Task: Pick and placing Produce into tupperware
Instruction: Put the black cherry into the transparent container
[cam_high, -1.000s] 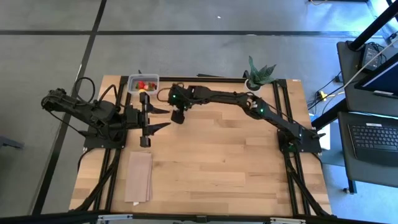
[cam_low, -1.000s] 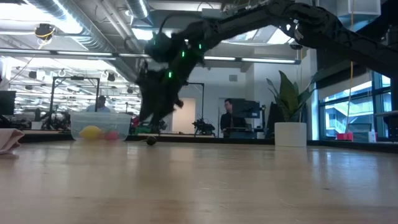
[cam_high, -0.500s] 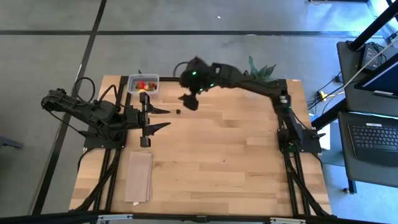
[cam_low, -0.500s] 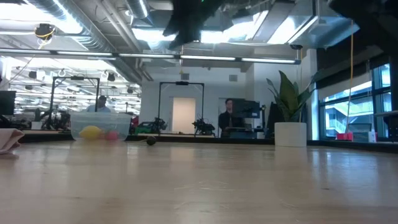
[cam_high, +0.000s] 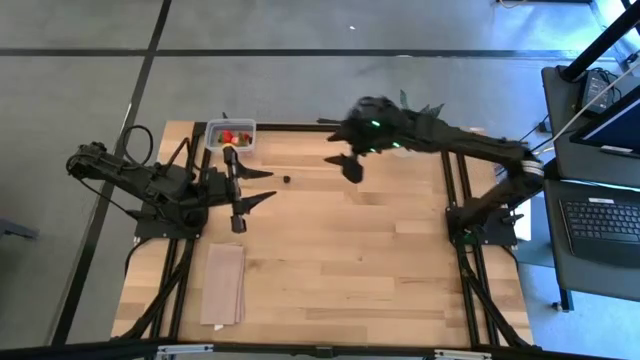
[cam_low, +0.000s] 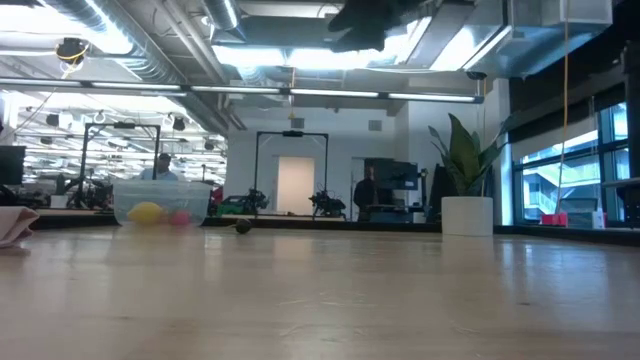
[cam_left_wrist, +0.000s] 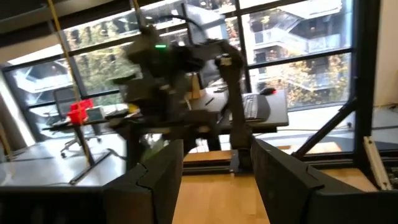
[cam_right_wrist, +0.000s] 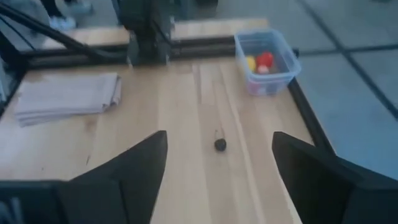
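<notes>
The clear tupperware (cam_high: 230, 134) stands at the table's far left with red and yellow produce inside; it also shows in the right wrist view (cam_right_wrist: 266, 62) and the low view (cam_low: 160, 205). One dark berry (cam_high: 286, 181) lies on the bare wood to its right, also in the right wrist view (cam_right_wrist: 220, 144) and the low view (cam_low: 241, 227). My right gripper (cam_high: 345, 165) is open and empty, high above the table and to the right of the berry. My left gripper (cam_high: 270, 187) is open and empty, just left of the berry.
A folded tan cloth (cam_high: 224, 283) lies at the near left. A spiky green plant in a white pot (cam_high: 418, 118) stands at the far edge. The middle and right of the wooden table (cam_high: 380, 260) are bare.
My right gripper has risen from just above the dark berry and swung toward the table's right edge, well clear of the table. The berry has stayed where it was on the wood.
</notes>
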